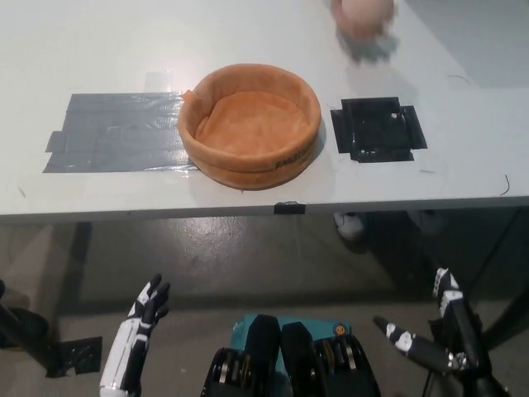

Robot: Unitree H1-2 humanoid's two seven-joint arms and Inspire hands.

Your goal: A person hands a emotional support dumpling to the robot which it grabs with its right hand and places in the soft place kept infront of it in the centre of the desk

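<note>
Left hand (142,318): we see the white hand low at about 7 o'clock, below the tabletop edge, fingers spread and holding nothing; it rests there.
Grey tape patch (116,132): at 9 o'clock on the tabletop (248,33), just left of the bed and touching its side.
Soft bed (250,124): the orange round cushion sits centre, rim raised, hollow empty.
Black tape square (378,129): at 3 o'clock from the bed, near it but apart.
Dumpling (364,18): at about 1 o'clock, top edge, blurred; pinkish and round with something grey under it. We cannot tell what holds it.
Right hand (434,343): the black hand hangs at 5 o'clock, under the tabletop, fingers apart, empty.
Step in hand: we judge the handover has not yet happened.
How to do it well: we would raise the right hand clear of the tabletop edge toward 1 o'clock, keep the fingers wide, wait until the dumpling steadies, then close gently around its middle.
</note>
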